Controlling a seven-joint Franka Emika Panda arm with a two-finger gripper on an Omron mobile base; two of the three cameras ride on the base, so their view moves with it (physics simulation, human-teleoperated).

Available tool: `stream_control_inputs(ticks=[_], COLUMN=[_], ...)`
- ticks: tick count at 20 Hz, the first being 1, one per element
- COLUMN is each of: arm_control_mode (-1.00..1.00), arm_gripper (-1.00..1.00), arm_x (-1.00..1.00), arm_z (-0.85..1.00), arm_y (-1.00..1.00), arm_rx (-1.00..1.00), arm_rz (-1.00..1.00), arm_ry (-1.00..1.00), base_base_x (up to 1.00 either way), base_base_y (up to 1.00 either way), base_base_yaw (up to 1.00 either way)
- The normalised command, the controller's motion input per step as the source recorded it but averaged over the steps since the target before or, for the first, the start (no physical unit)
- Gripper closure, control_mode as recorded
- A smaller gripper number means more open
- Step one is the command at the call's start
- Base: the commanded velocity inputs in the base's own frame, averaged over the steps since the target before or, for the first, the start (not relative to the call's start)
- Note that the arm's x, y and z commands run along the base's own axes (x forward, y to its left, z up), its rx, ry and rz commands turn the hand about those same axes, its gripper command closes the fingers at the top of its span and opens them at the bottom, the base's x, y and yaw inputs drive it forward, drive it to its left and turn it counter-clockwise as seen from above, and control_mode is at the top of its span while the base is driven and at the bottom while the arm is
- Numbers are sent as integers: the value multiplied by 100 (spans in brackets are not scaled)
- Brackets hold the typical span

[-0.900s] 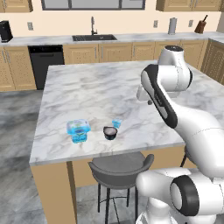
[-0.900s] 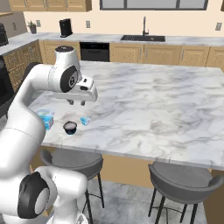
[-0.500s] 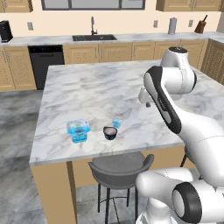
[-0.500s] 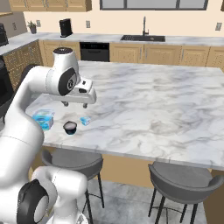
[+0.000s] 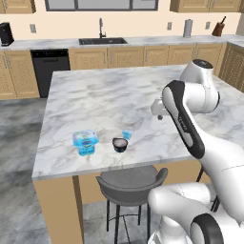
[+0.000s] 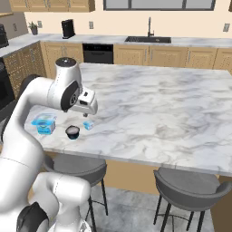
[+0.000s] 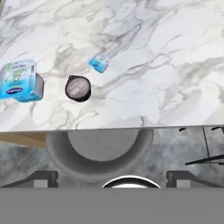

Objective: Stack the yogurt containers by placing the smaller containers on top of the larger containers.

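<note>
Jaws stand wide apart and hold nothing: in the hand view the 2 dark fingertips sit at the lower left and lower right of the frame, and the gripper looks down over the front edge of the marble island, above a grey stool. Compared with the earlier frames, the 3 containers lie at the same places. In the right base view the hand has come a little lower, while in the left base view the white upper joint has shifted slightly to the right. No container is stacked yet, and all 3 stand apart on the marble. The squarish blue tub is translucent light blue with a blue-green label on its pale top and stands in the lower left part of the left base view, near the front edge of the island. The black round cup is to the right of it, small and dark with a greyish top. The tiny blue cup is just beside the black cup, a bit higher in the frame and to its right. In the hand view the tub is at the left edge, the black cup to its right, and the tiny cup higher.
</note>
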Motion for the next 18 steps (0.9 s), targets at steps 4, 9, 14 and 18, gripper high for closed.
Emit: stream_control_inputs(ticks=[4,9,14,18], arm_control_mode=[-100,-100,-100,-100], arm_gripper=[-100,-100,-100,-100], arm_x=[0,0,0,0], arm_z=[-8,-17,-28,-27], arm_y=[19,23,17,3], arm_rx=[7,3,1,1], arm_rz=[-6,-5,-3,0], arm_ry=[2,1,1,0], base_base_x=[0,0,0,0], base_base_y=[0,0,0,0], base_base_yaw=[0,0,0,0])
